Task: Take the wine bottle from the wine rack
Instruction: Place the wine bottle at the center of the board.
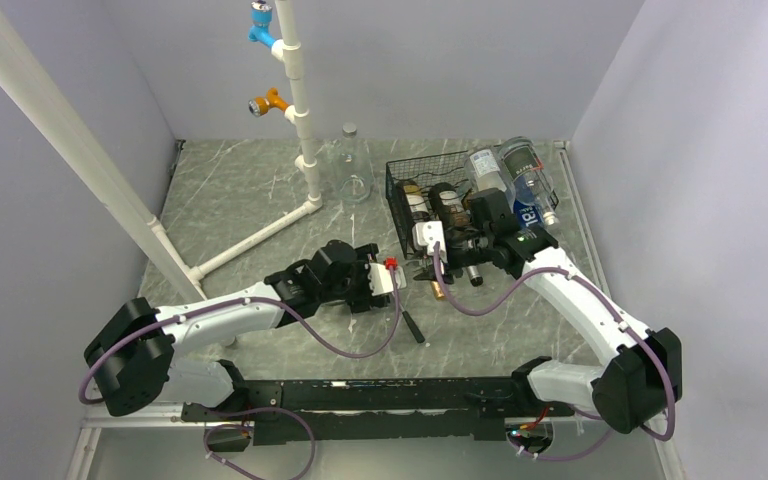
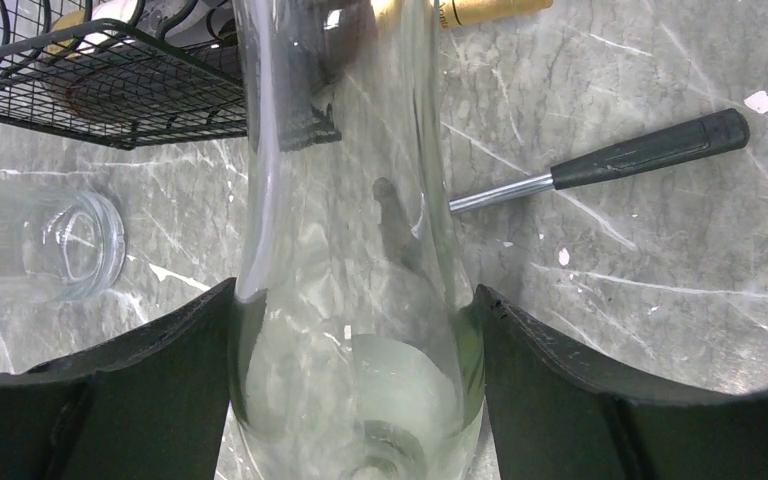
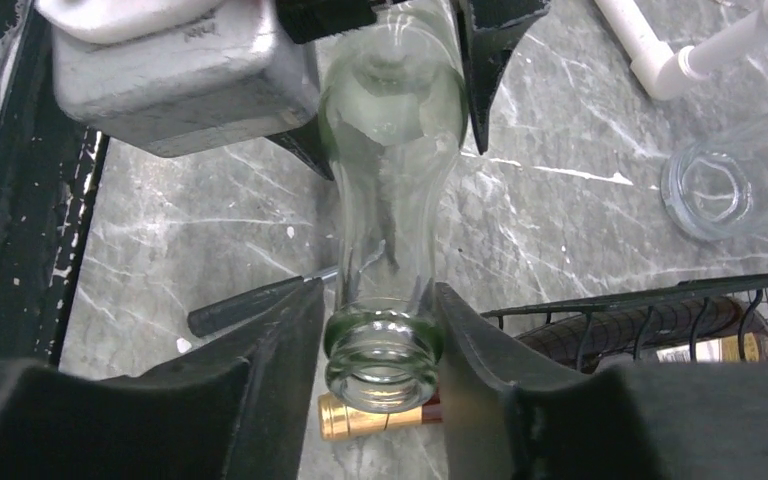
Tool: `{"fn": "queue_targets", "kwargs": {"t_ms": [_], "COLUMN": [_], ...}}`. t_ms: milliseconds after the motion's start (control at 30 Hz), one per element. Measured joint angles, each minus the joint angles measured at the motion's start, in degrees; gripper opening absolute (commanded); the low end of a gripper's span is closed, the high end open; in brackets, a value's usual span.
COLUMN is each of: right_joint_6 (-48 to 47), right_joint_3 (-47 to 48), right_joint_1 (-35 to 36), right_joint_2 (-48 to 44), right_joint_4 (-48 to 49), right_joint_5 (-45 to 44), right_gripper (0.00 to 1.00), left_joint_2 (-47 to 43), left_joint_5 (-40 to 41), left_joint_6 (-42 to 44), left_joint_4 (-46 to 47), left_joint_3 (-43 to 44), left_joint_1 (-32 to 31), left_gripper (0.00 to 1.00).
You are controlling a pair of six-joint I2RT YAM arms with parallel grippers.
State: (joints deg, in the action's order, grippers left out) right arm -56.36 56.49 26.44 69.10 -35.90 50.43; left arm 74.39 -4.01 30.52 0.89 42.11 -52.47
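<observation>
- Left fingers (image 2: 160,370): clenched on the wide lower body of the clear wine bottle (image 2: 350,250), one finger pressed against each side.
- Right fingers (image 3: 260,370): closed on the same bottle's neck just below the mouth, with both inner faces touching the glass.
- The bottle spans between my two hands, tilted with its mouth end higher, over the middle of the desk (image 1: 260,200). Its mouth end is just beside the near left corner of the wine rack (image 1: 396,205) and appears to be outside the wire.
- A black-handled tool (image 2: 650,150) lies on the desk under and beside the bottle, not touching it.
- The rack sits toward the far right corner of the desk. Dark bottles (image 1: 450,205) lie in it, and one gold-capped neck (image 3: 360,420) pokes out below my right fingers.
- Far side: a second clear bottle (image 1: 353,165) stands by the foot of the white pipe stand (image 1: 295,100).
- Judgement: the lift-off looks essentially done. What is left is to carry the bottle clear of the rack corner, set it on bare desk away from the tool, and let go.
</observation>
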Motion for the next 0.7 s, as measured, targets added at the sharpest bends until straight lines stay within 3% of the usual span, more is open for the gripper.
{"fn": "queue_targets", "kwargs": {"t_ms": [167, 267, 300, 400, 500, 600, 700], "right_joint_6": [-0.1, -0.2, -0.2, 0.6, 1.8, 3.0, 3.3], "right_joint_3": [0.2, 1.2, 1.7, 3.5, 5.0, 5.9, 5.9], "right_joint_1": [0.2, 0.3, 0.4, 0.8, 1.0, 1.1, 2.0], "right_joint_2": [0.0, 0.1, 0.2, 0.3, 0.3, 0.3, 0.6], "right_joint_4": [-0.6, -1.8, -2.4, -3.9, -4.6, -5.3, -5.6], "right_joint_5": [-1.0, -1.1, -1.2, -1.2, -1.1, -0.9, -0.9], "right_gripper": [0.1, 0.03, 0.02, 0.01, 0.0, 0.0, 0.0], "left_joint_2": [0.0, 0.0, 0.0, 0.0, 0.0, 0.0, -0.5], "left_joint_5": [-1.1, -1.8, -2.3, -3.5, -4.9, -6.2, -8.3], "left_joint_6": [-0.2, -0.9, -1.4, -2.8, -4.9, -8.0, -12.9], "left_joint_4": [-0.5, -1.1, -1.4, -2.2, -2.5, -1.6, 3.2], "left_joint_3": [0.2, 0.6, 0.9, 1.7, 2.5, 2.6, 2.6], "left_joint_1": [0.1, 0.2, 0.3, 0.6, 0.8, 1.1, 1.2], "left_gripper": [0.0, 0.0, 0.09, 0.56, 0.85, 0.98, 0.99]}}
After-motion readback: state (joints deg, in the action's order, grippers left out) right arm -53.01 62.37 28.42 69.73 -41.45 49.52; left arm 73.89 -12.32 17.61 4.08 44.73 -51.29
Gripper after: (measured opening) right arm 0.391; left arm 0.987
